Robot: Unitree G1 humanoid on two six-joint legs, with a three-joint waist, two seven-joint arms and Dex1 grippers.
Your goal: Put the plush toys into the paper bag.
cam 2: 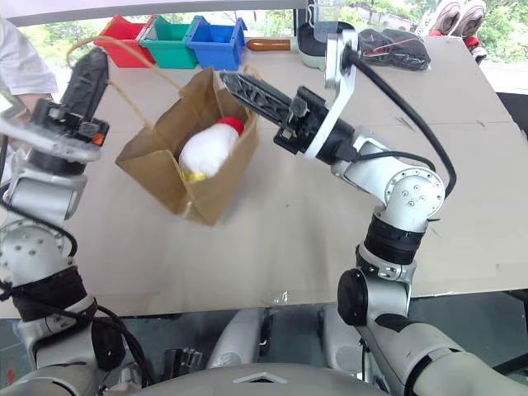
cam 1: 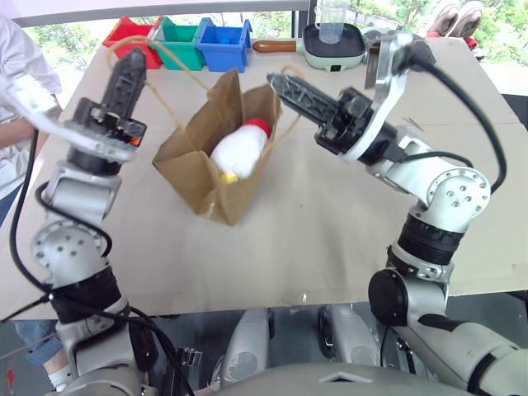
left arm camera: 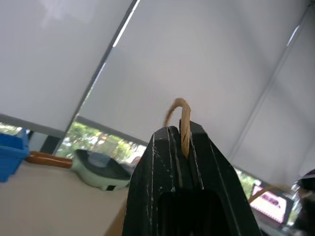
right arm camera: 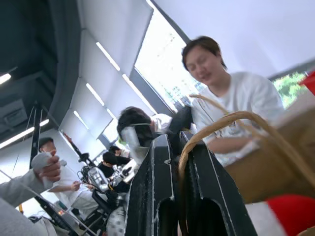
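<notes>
The left gripper (cam 1: 134, 56) is clamped on one twisted-paper handle (left arm camera: 183, 123) of the paper bag (cam 1: 194, 161); in the left wrist view the loop rises from between the pressed-together fingers. The right gripper (cam 1: 276, 81) is likewise shut on the other handle (right arm camera: 216, 125), the cord running down between its black fingers in the right wrist view. Held at both loops from opposite sides, the bag hangs tilted with its mouth pulled wide towards the camera, which likely serves to keep the opening spread and let the contents settle.

Inside the mouth sits the white rocket plush (cam 1: 239, 148), red tip up and towards the far side, yellow end low near the bag's front edge. The brown furry toy cannot be made out; it may lie deeper in the bag.

Beyond the bag, along the far edge of the table (cam 1: 330, 239), stand the red, green and blue bins (cam 1: 178, 41) and a pale green frying pan (cam 1: 332, 48) with a clear cup (cam 1: 333, 21) on it. A person in white (cam 1: 16, 74) stands at the left side.
</notes>
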